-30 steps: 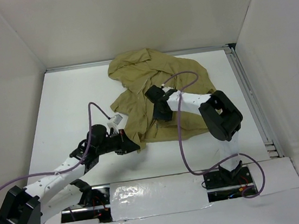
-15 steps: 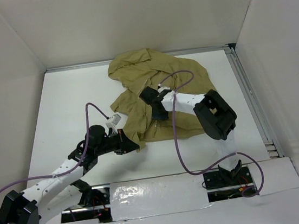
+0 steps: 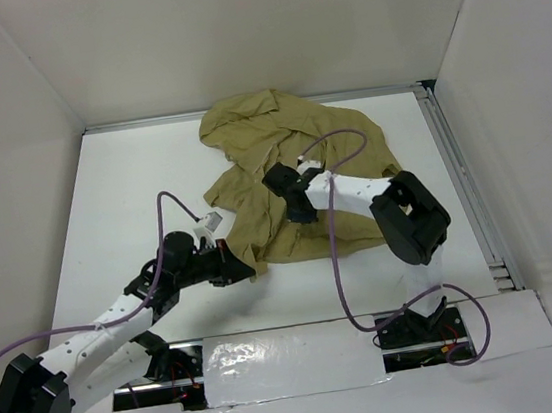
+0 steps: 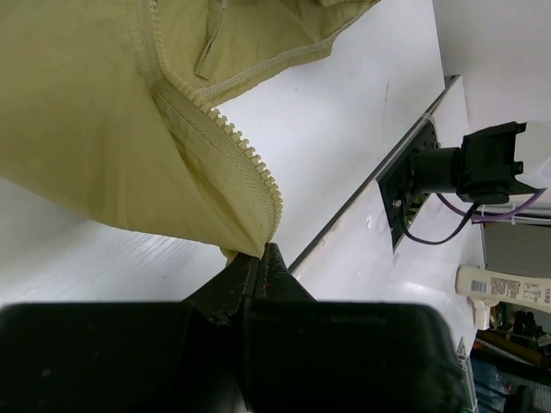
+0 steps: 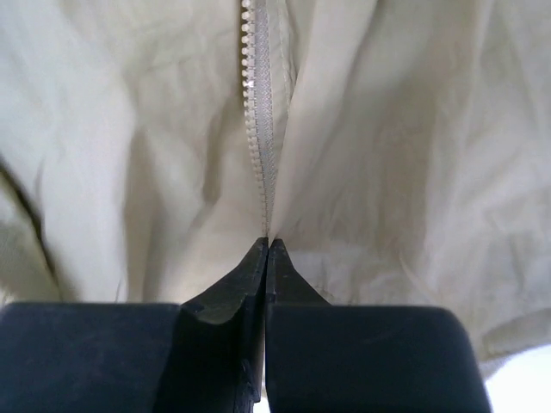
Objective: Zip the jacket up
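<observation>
My left gripper (image 4: 263, 254) is pinched shut on the hem corner of the jacket (image 3: 284, 150), heaped toward 12 o'clock on the table (image 3: 125, 205), while my right gripper (image 5: 267, 245), half open a second ago, now clamps its zipper tape (image 5: 258, 129).

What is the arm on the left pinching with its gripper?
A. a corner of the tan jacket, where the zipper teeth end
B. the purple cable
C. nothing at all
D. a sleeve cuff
A: the left wrist view shows the left gripper shut on the edge of the jacket, just where the zipper teeth run out.
</observation>
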You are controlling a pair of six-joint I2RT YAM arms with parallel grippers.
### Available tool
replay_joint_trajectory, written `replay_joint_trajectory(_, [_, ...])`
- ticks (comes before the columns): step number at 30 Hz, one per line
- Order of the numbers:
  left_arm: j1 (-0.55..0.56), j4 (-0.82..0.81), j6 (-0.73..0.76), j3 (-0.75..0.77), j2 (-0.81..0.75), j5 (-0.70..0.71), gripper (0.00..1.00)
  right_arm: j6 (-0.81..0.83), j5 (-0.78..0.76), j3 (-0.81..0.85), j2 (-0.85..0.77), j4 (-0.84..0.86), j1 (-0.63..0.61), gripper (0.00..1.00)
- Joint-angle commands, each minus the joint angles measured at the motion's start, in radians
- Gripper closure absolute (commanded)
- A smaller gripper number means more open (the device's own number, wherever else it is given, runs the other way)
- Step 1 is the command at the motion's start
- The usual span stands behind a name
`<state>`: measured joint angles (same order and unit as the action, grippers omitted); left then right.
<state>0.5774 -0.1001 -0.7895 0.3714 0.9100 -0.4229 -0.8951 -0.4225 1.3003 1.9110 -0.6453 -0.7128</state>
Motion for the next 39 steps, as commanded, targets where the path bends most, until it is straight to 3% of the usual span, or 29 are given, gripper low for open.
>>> replay_joint_trajectory(1, [0.001, -0.001, -0.001, 0.014, -0.042, 0.009, 1.00, 0.025, -0.019, -0.045, -0.116, 0.022, 0.013, 1.00])
replay_joint_trajectory(7, [0.001, 0.023, 0.007, 0.024, -0.054, 0.035, 1.00, 0.090, 0.036, -0.130, -0.197, 0.140, 0.018, 1.00])
replay_joint_trajectory(13, [0.002, 0.011, 0.030, 0.063, -0.011, 0.023, 1.00, 0.257, 0.302, -0.329, -0.446, 0.396, 0.042, 0.97])
replay_joint_trajectory(16, [0.002, -0.006, 0.030, 0.067, 0.013, 0.030, 1.00, 0.277, 0.367, -0.366, -0.546, 0.379, 0.064, 0.94])
replay_joint_trajectory(18, [0.004, -0.003, 0.033, 0.083, 0.030, 0.032, 1.00, 0.281, 0.346, -0.380, -0.582, 0.340, 0.075, 1.00])
replay_joint_trajectory(22, [0.004, -0.015, 0.044, 0.107, 0.049, 0.026, 1.00, 0.286, 0.392, -0.412, -0.596, 0.309, 0.082, 0.88])
replay_joint_trajectory(32, [0.006, -0.004, 0.055, 0.130, 0.089, 0.055, 1.00, 0.240, 0.491, -0.499, -0.495, 0.368, 0.105, 0.76])
replay_joint_trajectory(35, [0.006, -0.001, 0.059, 0.133, 0.095, 0.061, 1.00, 0.249, 0.534, -0.504, -0.487, 0.395, 0.107, 0.77])
replay_joint_trajectory(38, [0.006, -0.007, 0.061, 0.135, 0.099, 0.056, 1.00, 0.255, 0.557, -0.509, -0.487, 0.404, 0.110, 0.82])
replay_joint_trajectory(39, [0.006, -0.007, 0.059, 0.132, 0.101, 0.056, 1.00, 0.252, 0.554, -0.509, -0.484, 0.404, 0.111, 0.88])
